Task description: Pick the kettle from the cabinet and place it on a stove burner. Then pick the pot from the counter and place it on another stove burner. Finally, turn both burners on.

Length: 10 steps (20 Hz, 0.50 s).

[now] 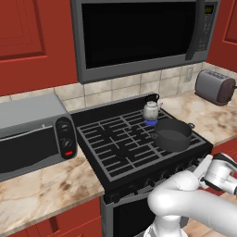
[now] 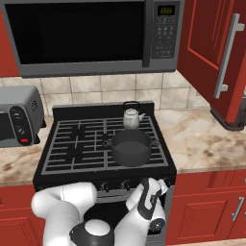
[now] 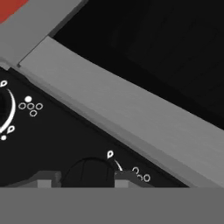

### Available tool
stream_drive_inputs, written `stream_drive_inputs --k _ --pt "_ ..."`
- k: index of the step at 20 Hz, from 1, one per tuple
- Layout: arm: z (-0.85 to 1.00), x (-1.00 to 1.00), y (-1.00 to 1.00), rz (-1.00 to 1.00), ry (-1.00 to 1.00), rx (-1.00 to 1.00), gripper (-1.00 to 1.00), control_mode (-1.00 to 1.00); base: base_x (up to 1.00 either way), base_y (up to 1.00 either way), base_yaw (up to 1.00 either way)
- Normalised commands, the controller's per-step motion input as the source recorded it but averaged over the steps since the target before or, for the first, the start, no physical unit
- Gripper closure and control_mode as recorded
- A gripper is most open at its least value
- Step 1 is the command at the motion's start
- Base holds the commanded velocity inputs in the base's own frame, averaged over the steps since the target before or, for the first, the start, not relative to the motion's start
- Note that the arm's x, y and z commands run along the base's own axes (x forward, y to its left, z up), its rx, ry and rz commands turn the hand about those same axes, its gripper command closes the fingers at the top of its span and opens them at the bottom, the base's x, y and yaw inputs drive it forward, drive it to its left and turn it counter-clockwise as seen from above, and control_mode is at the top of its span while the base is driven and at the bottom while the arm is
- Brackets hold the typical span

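The small silvery kettle (image 1: 151, 110) (image 2: 131, 118) stands on the back right burner (image 1: 150, 122) of the black stove (image 1: 115, 148) (image 2: 77, 144), with a blue flame showing under it. The wide dark pot (image 1: 172, 134) (image 2: 130, 147) sits on the front right burner just in front of the kettle. My arm (image 2: 144, 204) reaches low to the stove's front panel. In the hand view my gripper (image 3: 85, 178) has a round black knob (image 3: 92, 171) between its fingertips (image 3: 126, 177), which press against its sides.
A toaster oven (image 1: 32, 132) (image 2: 17, 120) stands on the counter left of the stove, and a chrome toaster (image 1: 215, 86) on the counter (image 2: 206, 139) to the right. A microwave (image 1: 139, 34) hangs over the stove. A red cabinet door (image 2: 216, 53) stands open at the right.
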Motion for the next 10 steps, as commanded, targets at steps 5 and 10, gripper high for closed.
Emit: stream_drive_inputs --k 5,10 --pt "0.01 -0.16 -0.03 0.02 -0.04 -0.03 1.00 -1.00 0.00 0.00 0.00" --pt "0.07 -0.11 -0.08 0.00 -0.06 -0.06 1.00 -1.00 0.00 0.00 0.00"
